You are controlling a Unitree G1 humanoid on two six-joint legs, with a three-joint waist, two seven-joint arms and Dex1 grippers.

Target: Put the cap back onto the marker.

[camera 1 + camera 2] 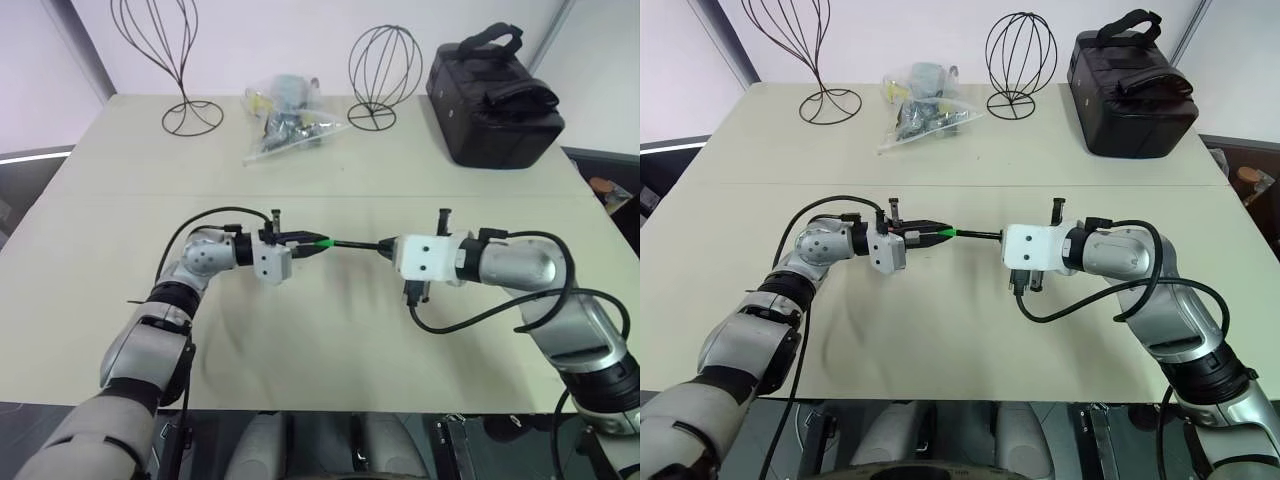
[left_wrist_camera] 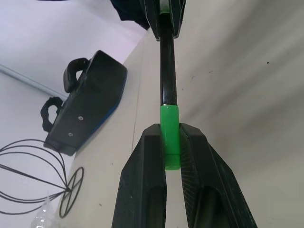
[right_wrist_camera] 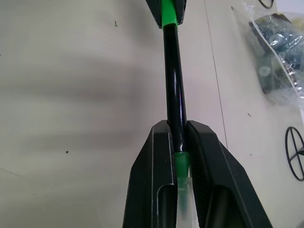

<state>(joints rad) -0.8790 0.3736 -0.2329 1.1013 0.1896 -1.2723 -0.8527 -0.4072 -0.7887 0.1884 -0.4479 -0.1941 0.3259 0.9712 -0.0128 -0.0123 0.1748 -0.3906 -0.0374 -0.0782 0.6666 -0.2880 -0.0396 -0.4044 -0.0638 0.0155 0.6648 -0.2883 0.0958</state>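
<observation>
Left gripper (image 2: 172, 142): jaws closed tight on the cap (image 2: 169, 137), a short bright green plastic cylinder, smooth and glossy, pinched between the two black fingers with its open end facing outward. Right gripper (image 3: 179, 142): jaws closed on the marker (image 3: 174, 80) at its rear, where a small green end sits between the fingers. The marker is a thin, glossy black stick, held roughly level above the table (image 1: 330, 350), spanning the gap between the two grippers. Its front end is in the cap's mouth, black barrel meeting green with no visible gap; how deep it sits cannot be told. Both items are off the surface, over the middle of the table, closer to its near edge than to its far one. Along the far edge stand two wire stands (image 1: 385, 70), a clear bag of small parts (image 1: 285, 120) between them, and a black case (image 1: 495, 95) at the far right corner.
</observation>
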